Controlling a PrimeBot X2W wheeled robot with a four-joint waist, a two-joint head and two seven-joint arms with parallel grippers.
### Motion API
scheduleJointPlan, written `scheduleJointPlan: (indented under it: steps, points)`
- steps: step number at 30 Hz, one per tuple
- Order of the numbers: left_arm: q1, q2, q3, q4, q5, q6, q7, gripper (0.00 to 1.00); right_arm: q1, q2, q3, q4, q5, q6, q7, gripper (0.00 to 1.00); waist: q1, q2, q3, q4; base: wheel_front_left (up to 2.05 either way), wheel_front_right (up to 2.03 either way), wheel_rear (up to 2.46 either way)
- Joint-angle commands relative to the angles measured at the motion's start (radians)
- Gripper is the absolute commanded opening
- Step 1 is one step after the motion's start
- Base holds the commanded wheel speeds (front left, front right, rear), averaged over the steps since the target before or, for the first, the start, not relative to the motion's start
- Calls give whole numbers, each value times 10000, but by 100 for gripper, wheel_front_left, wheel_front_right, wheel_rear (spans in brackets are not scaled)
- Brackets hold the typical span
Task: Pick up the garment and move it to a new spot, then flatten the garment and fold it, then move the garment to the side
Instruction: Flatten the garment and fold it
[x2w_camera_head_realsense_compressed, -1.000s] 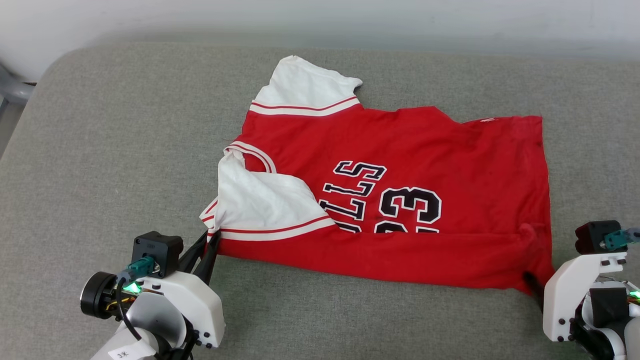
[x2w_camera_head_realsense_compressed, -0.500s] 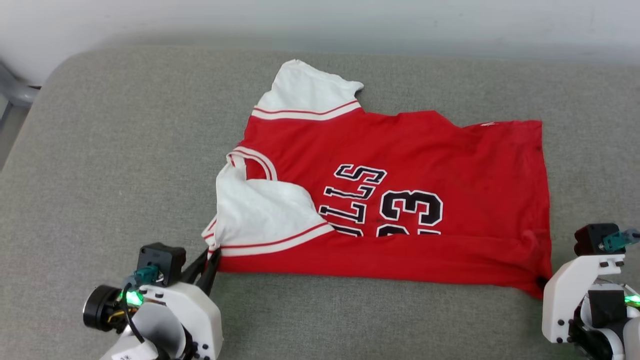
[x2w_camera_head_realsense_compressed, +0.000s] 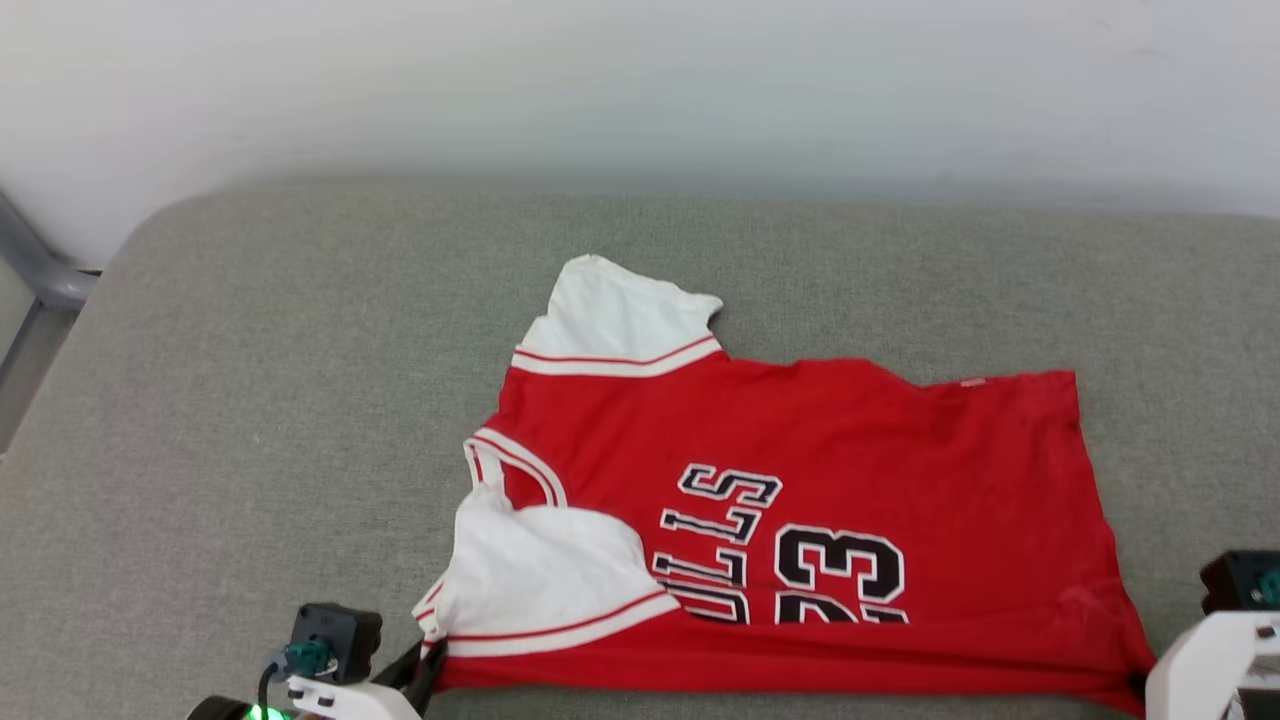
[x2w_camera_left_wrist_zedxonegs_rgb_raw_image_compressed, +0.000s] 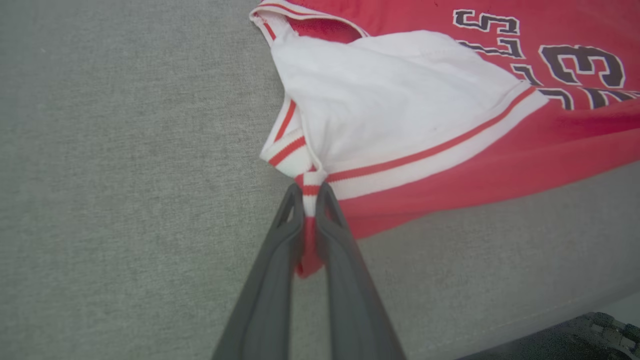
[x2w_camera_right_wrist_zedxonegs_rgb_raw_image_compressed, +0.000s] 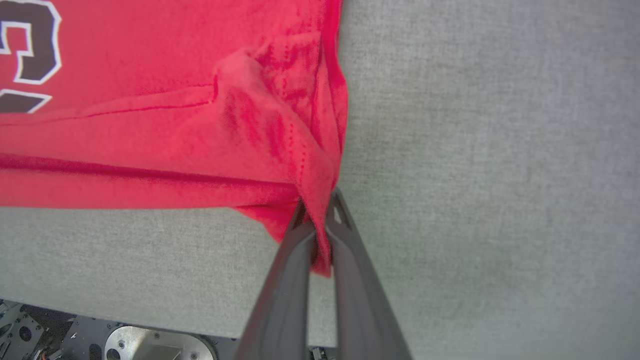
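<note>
Surface: grey cushion (x2w_camera_head_realsense_compressed: 250, 400), pale wall (x2w_camera_head_realsense_compressed: 640, 80) behind.
Shirt (x2w_camera_head_realsense_compressed: 800, 450): partly folded, near side over the front, long axis left to right, near edge toward the robot.
Left gripper (x2w_camera_left_wrist_zedxonegs_rgb_raw_image_compressed: 310, 192): pinching its near left corner.
Right gripper (x2w_camera_right_wrist_zedxonegs_rgb_raw_image_compressed: 320, 206): pinching its near right corner.

It looks like a bare lab or test room: a grey fabric-covered surface (x2w_camera_head_realsense_compressed: 300, 400) against a plain white wall (x2w_camera_head_realsense_compressed: 640, 80), with a grey metal frame (x2w_camera_head_realsense_compressed: 40, 285) beside it.
</note>
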Motion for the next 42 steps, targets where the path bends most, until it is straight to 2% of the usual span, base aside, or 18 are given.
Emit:
scheduleJointPlan:
  steps: [1,8,18,19,20,21,22,30,37,42]
  points:
    - [331,162,-4,-66,-62,103,74,0,521,-100,-227,-384,72,-22,195,0,0,-1,-134,38,0,0,0]
    - [685,55,-277,43,-168,64,190,0,1285,93,-416,-946,128,-22,462,0,0,-1,-171,-11,0,0,0]
    - [206,-307,-585,943,-150,-329,123,0,960,218,-63,-297,34,-21,32,0,0,-1,144,-49,0,0,0]
    - [163,-323,-597,1012,-153,-366,104,25,917,216,-32,-227,33,-21,-19,0,0,-1,149,-50,0,0,0]
    - [136,-339,-597,1095,-153,-384,93,60,886,211,-2,-154,38,-21,-75,0,0,-1,144,-51,0,0,0]
    - [118,-353,-606,1185,-129,-382,66,100,863,187,39,-115,37,-21,-159,32,0,-1,127,-52,0,0,0]
    - [89,-373,-600,1236,-101,-384,10,100,825,152,71,-61,36,-21,-218,100,0,-1,97,-52,0,0,0]
    - [-188,-507,-126,1231,74,-96,-1068,100,274,133,-121,-271,295,-15,-1472,100,0,-1,-398,-134,0,0,0]
    - [-571,-598,386,698,636,-67,-3026,100,-352,-291,392,-878,612,-16,-3806,100,0,-1,-637,-272,0,0,0]
    - [-680,-732,695,392,1101,-95,-4092,100,-509,-254,532,-1103,573,-16,-5544,100,0,-1,-616,-358,0,0,0]
